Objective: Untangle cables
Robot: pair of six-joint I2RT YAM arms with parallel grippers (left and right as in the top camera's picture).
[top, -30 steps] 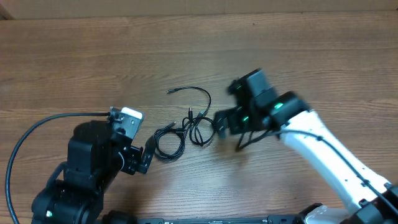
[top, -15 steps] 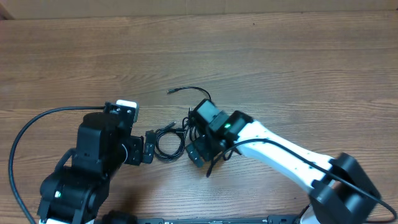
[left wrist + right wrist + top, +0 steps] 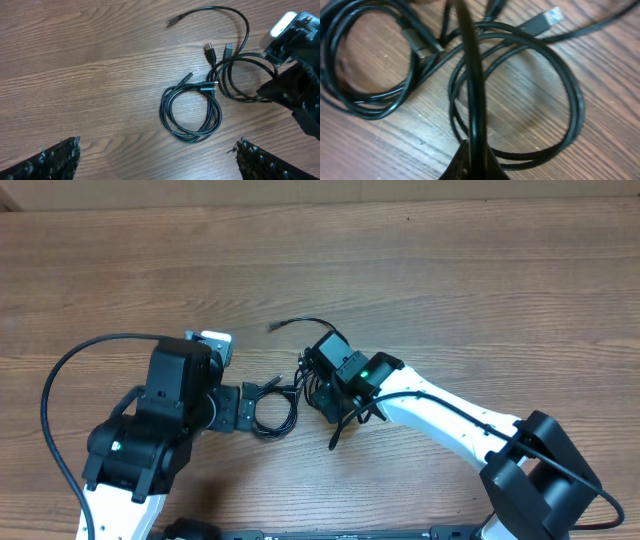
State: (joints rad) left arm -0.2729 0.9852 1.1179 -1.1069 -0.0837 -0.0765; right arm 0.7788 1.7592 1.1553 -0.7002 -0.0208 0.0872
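Several thin black cables lie tangled mid-table. A coiled one point(image 3: 292, 416) point(image 3: 165, 112) is on the left, and a second loop point(image 3: 570, 90) overlaps its right side. A long strand point(image 3: 305, 323) point(image 3: 215, 8) arcs away to a small plug. My right gripper point(image 3: 318, 394) point(image 3: 472, 156) is down on the second loop, shut on one of its black strands, which runs straight up between the fingers. Just left of the coil, my left gripper point(image 3: 244, 408) point(image 3: 159, 162) stands open above bare wood, its fingertips point(image 3: 60, 157) wide apart with nothing between them.
A thick black cord point(image 3: 52, 390) curves from the left arm's base along the left side. The right arm's white link point(image 3: 450, 425) stretches from the lower right corner. A loose dark wire point(image 3: 345, 430) hangs by the right wrist. USB plugs point(image 3: 210, 48) lie near the loops.
My right arm has swung left over the cables, come down on the second loop and shut on a strand. The left gripper has come down a little, still open.
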